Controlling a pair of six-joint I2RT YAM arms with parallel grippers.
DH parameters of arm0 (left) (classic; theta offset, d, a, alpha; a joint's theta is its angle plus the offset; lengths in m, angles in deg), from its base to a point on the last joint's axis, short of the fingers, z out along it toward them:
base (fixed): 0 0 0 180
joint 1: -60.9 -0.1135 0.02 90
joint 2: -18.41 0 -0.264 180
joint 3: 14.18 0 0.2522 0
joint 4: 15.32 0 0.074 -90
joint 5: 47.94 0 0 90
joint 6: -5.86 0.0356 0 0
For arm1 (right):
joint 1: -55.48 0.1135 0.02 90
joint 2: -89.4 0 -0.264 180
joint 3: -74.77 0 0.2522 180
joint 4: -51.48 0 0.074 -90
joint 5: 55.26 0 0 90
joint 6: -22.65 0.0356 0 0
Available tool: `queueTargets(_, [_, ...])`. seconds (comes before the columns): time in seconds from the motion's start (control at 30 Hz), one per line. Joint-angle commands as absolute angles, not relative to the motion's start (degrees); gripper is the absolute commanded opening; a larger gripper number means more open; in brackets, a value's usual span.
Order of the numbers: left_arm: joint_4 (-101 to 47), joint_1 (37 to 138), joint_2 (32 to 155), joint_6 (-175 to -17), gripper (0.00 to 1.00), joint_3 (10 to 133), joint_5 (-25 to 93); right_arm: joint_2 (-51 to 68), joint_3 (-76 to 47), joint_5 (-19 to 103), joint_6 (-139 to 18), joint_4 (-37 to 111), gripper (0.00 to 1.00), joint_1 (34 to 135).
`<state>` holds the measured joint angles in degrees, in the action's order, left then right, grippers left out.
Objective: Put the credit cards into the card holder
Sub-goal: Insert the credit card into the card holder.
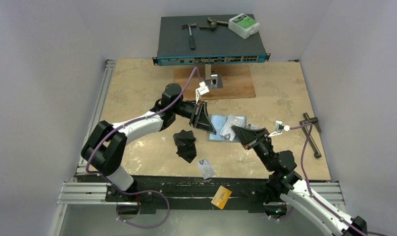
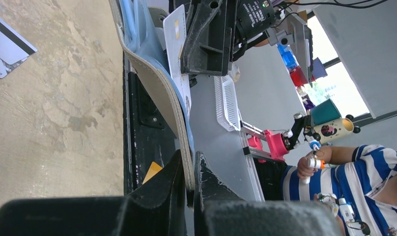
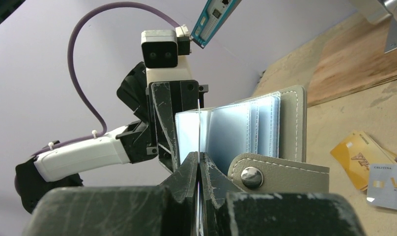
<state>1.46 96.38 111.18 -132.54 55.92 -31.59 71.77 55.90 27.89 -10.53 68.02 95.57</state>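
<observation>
The grey card holder (image 1: 221, 129) is held open in the air above mid-table with its bluish sleeves fanned out (image 3: 245, 123); its snap button (image 3: 251, 177) is on the flap. My left gripper (image 2: 189, 157) is shut on the holder's grey cover (image 2: 159, 88). My right gripper (image 3: 198, 156) is shut on a thin white credit card (image 2: 176, 44), seen edge-on and standing among the sleeves. A silver card (image 1: 205, 168) lies near the front edge. An orange card (image 1: 221, 196) rests on the rail. In the right wrist view, orange cards (image 3: 356, 157) and a silver one (image 3: 388, 187) lie on the table.
A pile of cards, dark in the top view, lies left of the holder. At the back a network switch (image 1: 211, 44) carries a hammer (image 1: 190, 34) and a white box (image 1: 243, 24). A wooden board (image 1: 236, 83) lies in front of it, and a metal tool (image 1: 312, 135) at the right.
</observation>
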Motion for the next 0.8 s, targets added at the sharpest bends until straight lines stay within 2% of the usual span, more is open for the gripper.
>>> queueTargets(0.0, [3.75,96.32,108.07,-130.93,0.05,56.66,-32.09,71.66,55.56,30.05,-10.62,66.97,0.00,95.60])
queueTargets(0.3, [7.86,96.35,107.85,-134.54,0.06,57.68,-33.54,73.38,54.70,31.93,-13.27,63.07,0.00,95.59])
queueTargets(0.77, [10.73,96.94,106.68,-137.61,0.06,56.98,-35.63,67.37,51.87,36.83,-16.61,66.62,0.00,95.64])
